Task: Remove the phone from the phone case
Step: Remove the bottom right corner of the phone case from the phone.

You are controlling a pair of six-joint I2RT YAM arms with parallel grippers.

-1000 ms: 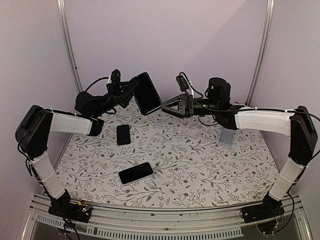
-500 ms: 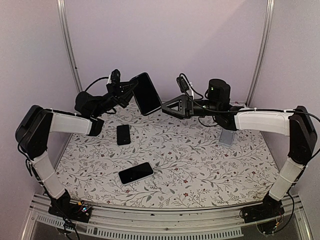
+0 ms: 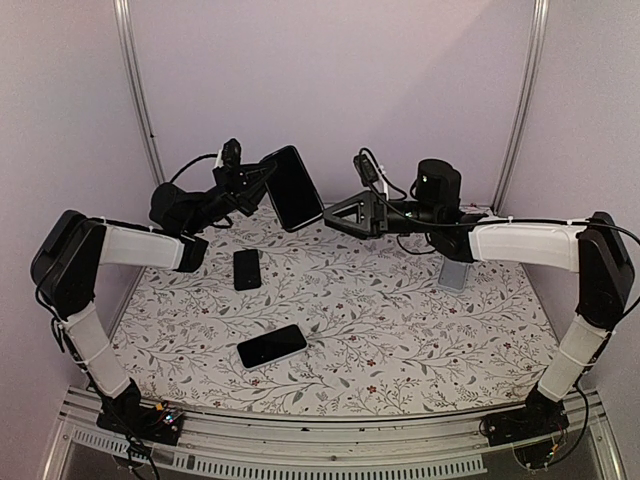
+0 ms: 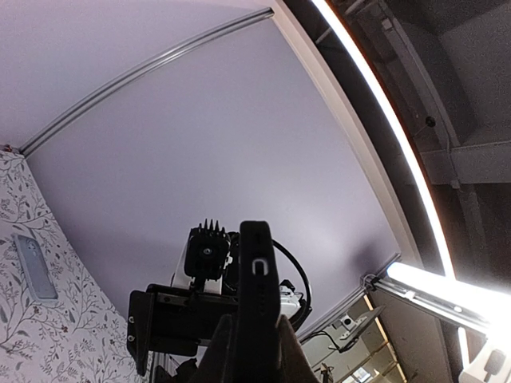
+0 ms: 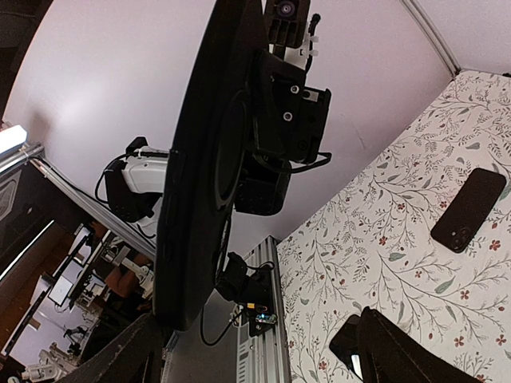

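Note:
A black phone in its black phone case (image 3: 293,187) is held up in the air over the back of the table, screen facing the top camera. My left gripper (image 3: 262,178) is shut on its left edge. In the left wrist view the case's edge (image 4: 259,279) rises from between the closed fingers of that gripper (image 4: 257,359). My right gripper (image 3: 335,213) is open, its tips by the phone's lower right corner. In the right wrist view the case's back (image 5: 207,159) hangs just inside the open right gripper (image 5: 259,319), close to one finger (image 5: 132,351); whether it touches I cannot tell.
On the floral table (image 3: 400,330) lie a small black phone (image 3: 247,269), a larger black phone (image 3: 272,346) near the front, and a grey phone (image 3: 455,272) under the right arm. Lavender walls and metal rails (image 3: 135,90) close in the back.

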